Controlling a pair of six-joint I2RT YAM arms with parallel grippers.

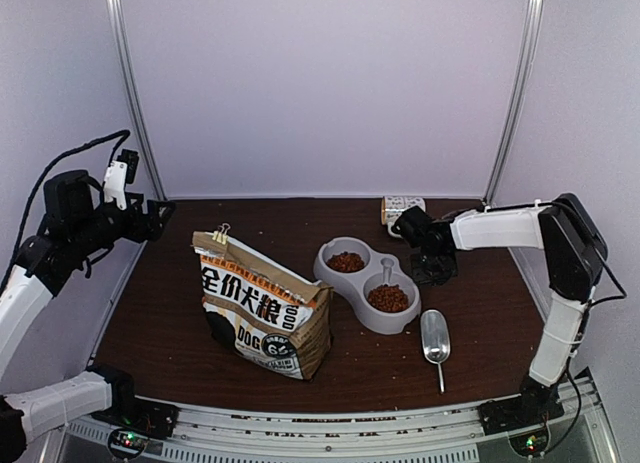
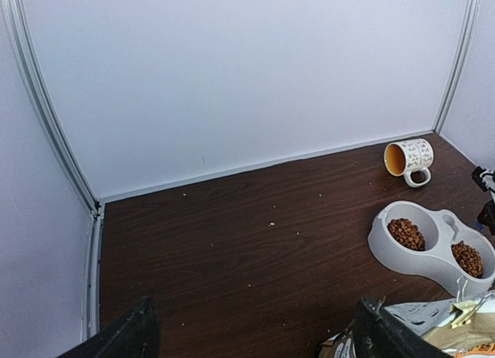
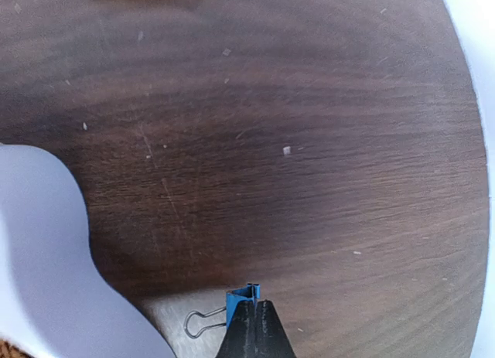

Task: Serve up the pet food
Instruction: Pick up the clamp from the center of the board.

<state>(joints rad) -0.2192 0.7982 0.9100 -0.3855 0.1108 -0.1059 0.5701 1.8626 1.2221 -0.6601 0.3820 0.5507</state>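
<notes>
One grey double bowl sits mid-table with two cups. Pet food fills both: one heap in the far-left cup, one in the near-right cup. One printed paper bag stands left of the bowl, apart from it, with one metal binder clip on its top corner. One metal scoop lies flat, right of the bowl, handle toward the near edge. One patterned mug lies on its side by the back wall, mouth showing.

There are two arms. The left gripper is raised over the table's left edge, fingers spread wide with nothing between them. The right gripper is low, just right of the bowl, fingers pressed together and pinching one blue binder clip, its wire loop sticking out to the side.
</notes>
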